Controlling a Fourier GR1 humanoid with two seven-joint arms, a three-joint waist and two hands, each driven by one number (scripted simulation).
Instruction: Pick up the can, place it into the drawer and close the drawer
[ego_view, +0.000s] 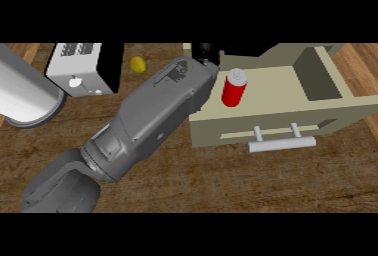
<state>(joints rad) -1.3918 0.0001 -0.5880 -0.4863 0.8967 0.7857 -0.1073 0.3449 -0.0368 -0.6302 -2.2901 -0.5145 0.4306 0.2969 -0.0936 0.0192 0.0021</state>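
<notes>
Red can (233, 88) stands in the open drawer (310, 102), just beside the robot hand (204, 53)

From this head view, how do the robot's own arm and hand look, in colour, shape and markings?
One arm shows: a thick grey forearm of boxy, rounded panels, in darker and lighter grey, with seams between the segments and a small dark marking near the wrist. At its far end only a little of the black hand shows, too little to describe its shape. No cables or sleeves show.
</notes>
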